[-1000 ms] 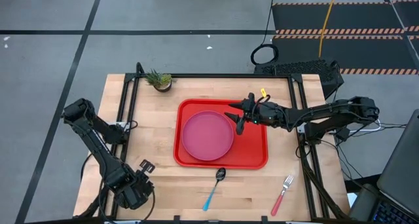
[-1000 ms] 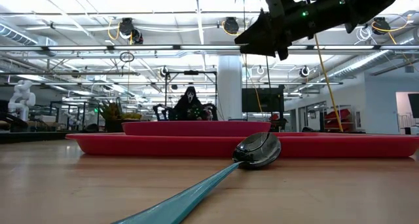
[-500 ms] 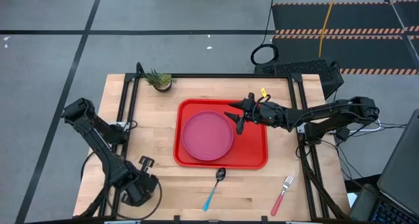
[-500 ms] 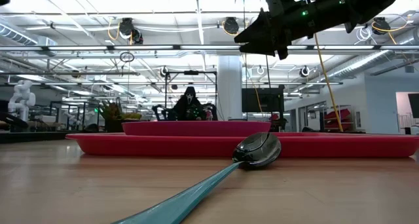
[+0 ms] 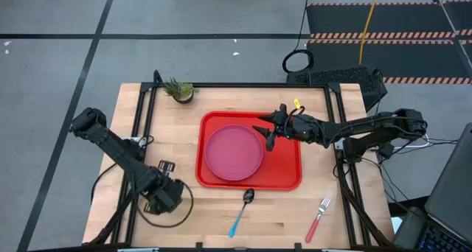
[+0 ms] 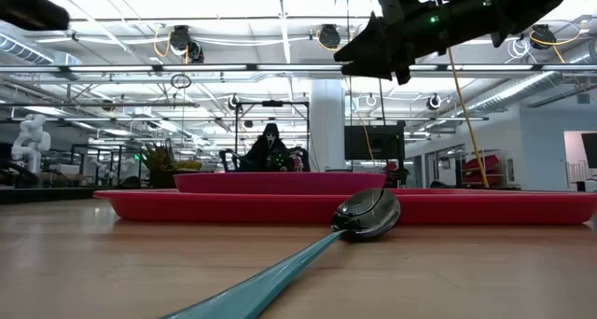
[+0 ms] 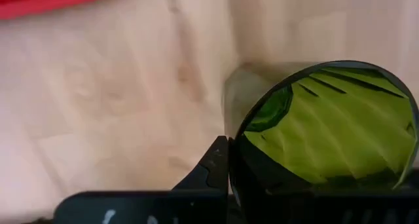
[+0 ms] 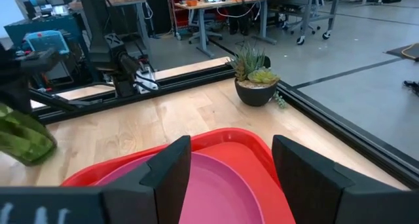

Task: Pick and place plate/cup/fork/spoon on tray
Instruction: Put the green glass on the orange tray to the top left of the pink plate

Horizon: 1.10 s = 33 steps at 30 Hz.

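Note:
The pink plate (image 5: 233, 152) lies in the red tray (image 5: 287, 171). My left gripper (image 5: 167, 194) is at the table's near left, shut on the green mottled cup (image 7: 327, 129), which also shows in the right wrist view (image 8: 23, 137). In the high view the gripper hides the cup. My right gripper (image 5: 267, 134) hangs open and empty over the plate's right rim (image 8: 216, 178). The blue-handled spoon (image 5: 243, 211) and the red-handled fork (image 5: 318, 218) lie flat on the table in front of the tray. My left gripper holds the cup at its rim. One finger (image 7: 215, 166) lies against the outside of the rim (image 7: 237, 145); the other finger is inside the cup's mouth. The cup is lifted clear of the table, tipped so that its open mouth faces the wrist camera.
A small potted plant (image 5: 179, 91) stands at the table's far left, behind the tray. A black frame rail (image 5: 144, 119) runs along the table's left and far sides. Bare wood (image 5: 177, 145) lies between the left gripper and the tray.
My left gripper has moved from the table's near left corner toward the far edge and to the right, closer to the tray, carrying the cup.

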Available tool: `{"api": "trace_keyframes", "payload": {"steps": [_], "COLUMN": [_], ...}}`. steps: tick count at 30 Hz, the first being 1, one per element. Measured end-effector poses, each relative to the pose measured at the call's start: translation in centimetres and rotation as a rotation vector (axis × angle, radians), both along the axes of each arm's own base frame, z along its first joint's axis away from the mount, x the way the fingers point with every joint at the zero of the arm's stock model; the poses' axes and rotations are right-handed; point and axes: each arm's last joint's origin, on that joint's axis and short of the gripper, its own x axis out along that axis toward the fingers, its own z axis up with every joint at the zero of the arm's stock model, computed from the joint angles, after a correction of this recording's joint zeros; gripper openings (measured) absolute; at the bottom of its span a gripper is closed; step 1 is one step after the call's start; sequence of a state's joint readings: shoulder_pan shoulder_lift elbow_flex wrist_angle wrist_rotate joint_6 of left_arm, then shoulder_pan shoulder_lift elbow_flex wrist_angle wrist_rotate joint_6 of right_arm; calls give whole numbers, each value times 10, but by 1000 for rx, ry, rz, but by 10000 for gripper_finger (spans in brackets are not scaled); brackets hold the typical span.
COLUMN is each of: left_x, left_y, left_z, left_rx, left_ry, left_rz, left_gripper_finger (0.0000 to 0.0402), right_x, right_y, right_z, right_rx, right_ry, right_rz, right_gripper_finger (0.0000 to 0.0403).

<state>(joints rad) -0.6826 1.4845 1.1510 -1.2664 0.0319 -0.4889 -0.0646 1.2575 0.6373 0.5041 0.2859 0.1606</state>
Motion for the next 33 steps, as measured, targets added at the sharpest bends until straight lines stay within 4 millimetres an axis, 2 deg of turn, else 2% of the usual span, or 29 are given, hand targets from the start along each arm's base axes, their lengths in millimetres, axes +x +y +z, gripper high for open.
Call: {"api": "trace_keyframes", "payload": {"steps": [9, 15, 20, 24, 28, 33], "left_x": [8, 15, 30, 40, 54, 77], "left_y": [68, 120, 160, 194, 226, 257], "left_z": [33, 63, 89, 105, 107, 92], "left_rx": [14, 151, 167, 191, 201, 143], "left_ry": [-121, -177, -237, -219, -169, -105], "left_rz": [154, 254, 356, 412, 444, 440], "left_gripper_finger": [8, 8, 8, 8, 8, 8], "right_x": [0, -1, 0, -2, -3, -11], "right_y": [0, 1, 4, 4, 4, 0], "right_z": [-2, -4, -7, -11, -15, -7], "right_rx": [1, 19, 42, 32, -15, -52], "right_ry": [24, 41, 65, 114, 175, 180], "right_rz": [3, 29, 124, 133, 145, 139], "right_gripper_finger": [208, 208, 208, 208, 208, 208]}}
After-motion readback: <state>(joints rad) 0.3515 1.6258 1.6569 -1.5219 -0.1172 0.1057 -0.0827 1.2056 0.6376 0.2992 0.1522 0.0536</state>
